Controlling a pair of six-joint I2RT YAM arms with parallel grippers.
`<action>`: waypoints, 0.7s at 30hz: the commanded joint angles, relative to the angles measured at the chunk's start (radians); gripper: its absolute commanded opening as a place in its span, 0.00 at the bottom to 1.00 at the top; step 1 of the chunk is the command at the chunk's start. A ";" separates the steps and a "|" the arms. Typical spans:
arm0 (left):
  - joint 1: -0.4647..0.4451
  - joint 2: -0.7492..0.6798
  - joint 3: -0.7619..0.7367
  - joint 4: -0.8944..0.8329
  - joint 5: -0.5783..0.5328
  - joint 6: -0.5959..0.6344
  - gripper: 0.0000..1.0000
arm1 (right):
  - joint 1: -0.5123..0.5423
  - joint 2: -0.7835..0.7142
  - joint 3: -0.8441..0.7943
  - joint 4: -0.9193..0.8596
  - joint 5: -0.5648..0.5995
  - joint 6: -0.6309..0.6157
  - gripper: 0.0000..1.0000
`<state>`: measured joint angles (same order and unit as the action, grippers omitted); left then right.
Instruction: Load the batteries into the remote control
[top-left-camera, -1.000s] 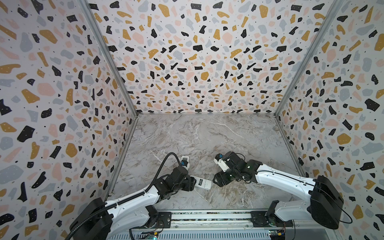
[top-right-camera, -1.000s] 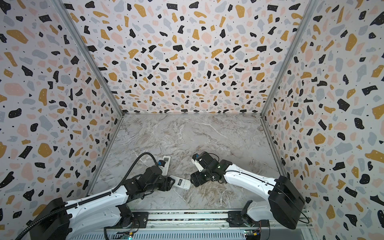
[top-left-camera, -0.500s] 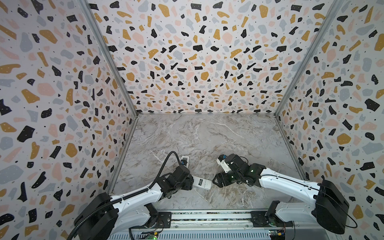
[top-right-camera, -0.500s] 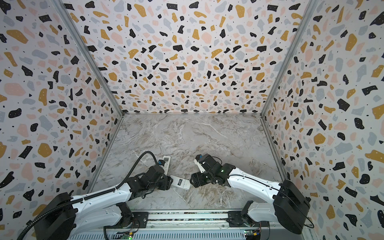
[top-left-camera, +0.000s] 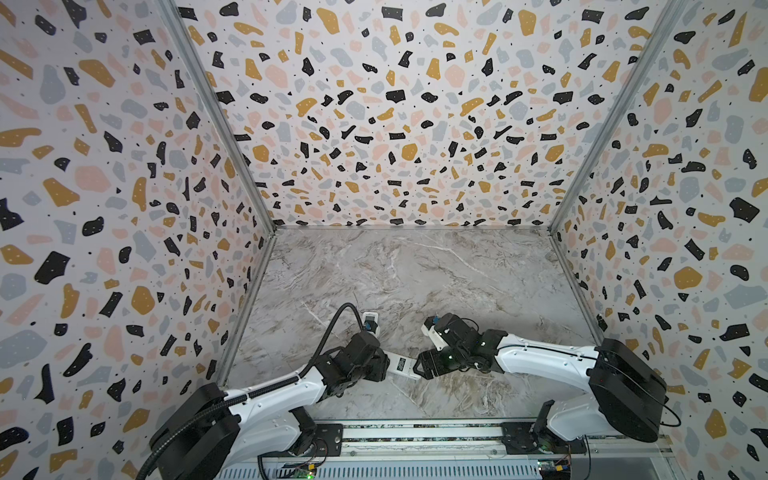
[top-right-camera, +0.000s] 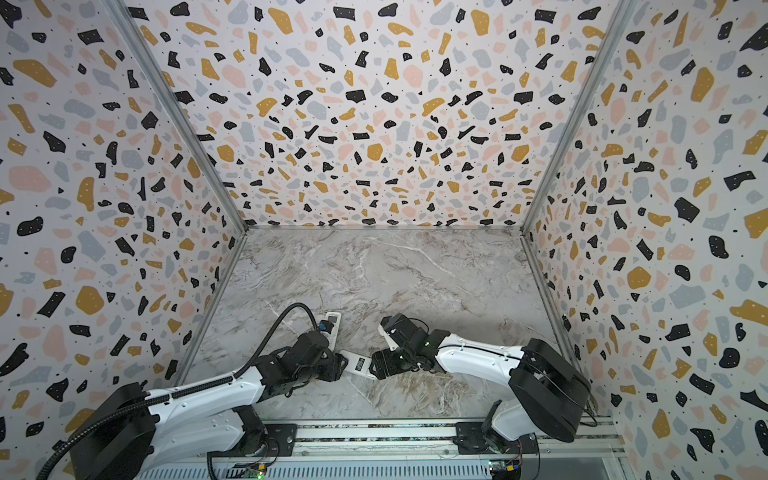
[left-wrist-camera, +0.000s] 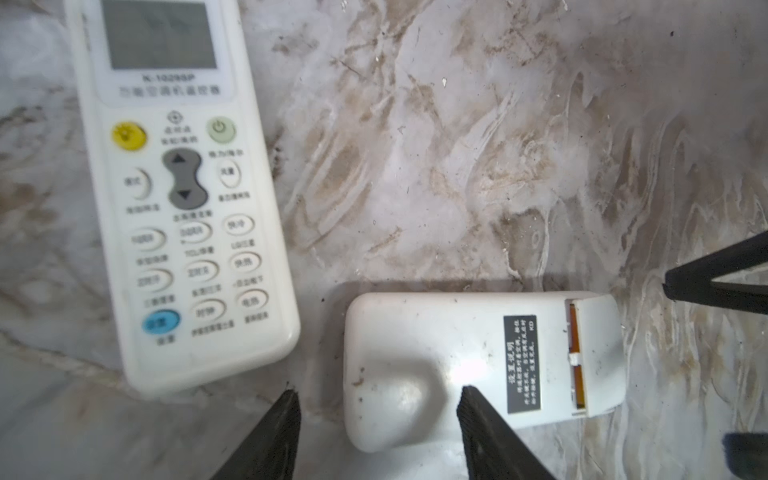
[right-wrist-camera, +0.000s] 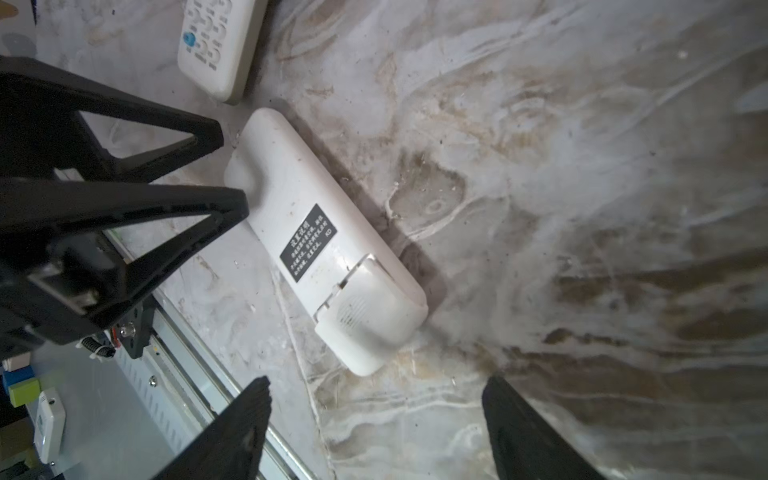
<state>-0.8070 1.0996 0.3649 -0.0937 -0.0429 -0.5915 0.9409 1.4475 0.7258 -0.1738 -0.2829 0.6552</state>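
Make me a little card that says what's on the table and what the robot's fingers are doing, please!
table: marble pattern, two white remotes
buttons-up remote: flat, screen showing
face-down remote: beside it, not touching, black label on back
battery cover: not fully shut
batteries: orange, peeking through the cover gap
left fingers: open, one over the face-down remote, one past its end
right fingers: open, holding nothing, near the cover end

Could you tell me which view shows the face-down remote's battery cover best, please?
The right wrist view: the battery cover shows whole, large and face-on, slightly ajar. The left wrist view shows it foreshortened, with orange in the gap. In both top views the right gripper mostly hides it.
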 joint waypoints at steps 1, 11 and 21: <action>0.002 -0.013 -0.020 0.034 0.017 0.005 0.62 | 0.002 0.025 0.006 0.028 0.013 0.029 0.83; 0.002 -0.018 -0.044 0.058 0.041 0.004 0.62 | -0.005 0.085 0.025 0.033 0.025 0.065 0.78; 0.002 -0.070 -0.066 0.069 0.066 -0.013 0.61 | 0.014 0.163 0.064 0.025 0.017 0.116 0.71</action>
<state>-0.8070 1.0485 0.3168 -0.0494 0.0048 -0.5957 0.9424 1.5711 0.7647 -0.0971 -0.2771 0.7475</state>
